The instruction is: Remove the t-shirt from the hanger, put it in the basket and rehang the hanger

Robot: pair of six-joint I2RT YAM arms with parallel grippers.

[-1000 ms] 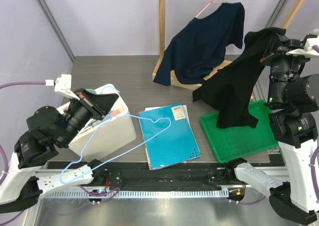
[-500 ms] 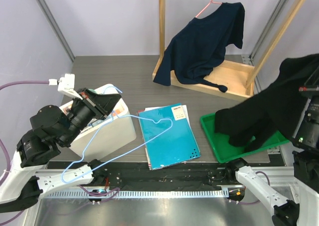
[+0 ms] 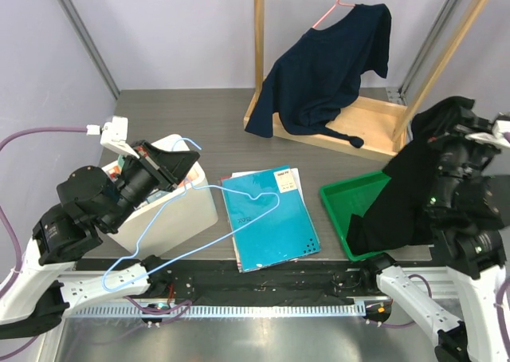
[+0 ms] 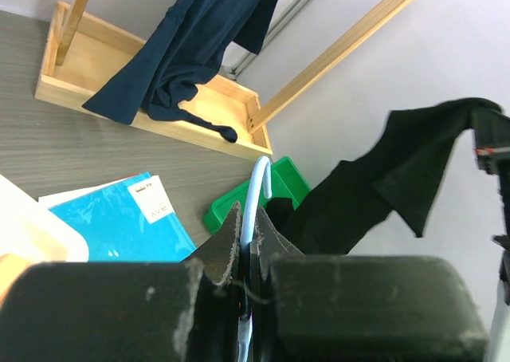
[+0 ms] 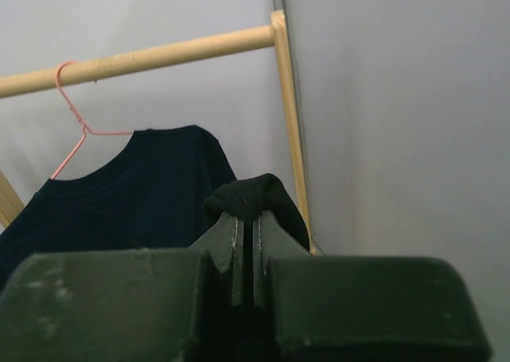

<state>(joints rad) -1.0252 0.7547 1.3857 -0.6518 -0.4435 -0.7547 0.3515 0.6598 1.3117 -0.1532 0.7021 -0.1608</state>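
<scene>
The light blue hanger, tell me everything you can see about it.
The light blue hanger is thin wire, bent into a triangle with a curved hook. It carries no garment. The left hand is shut on it near the base of the hook and holds it tilted, with one corner low by the arm bases and the other reaching over the teal notebook. Part of the frame crosses the white bin. Whether it touches either I cannot tell.

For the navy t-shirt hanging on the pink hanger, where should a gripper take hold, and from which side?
Probably the bunched low corner of the navy t-shirt, approached from the near side: it droops free over the base of the wooden rack, away from the pink hanger.
</scene>
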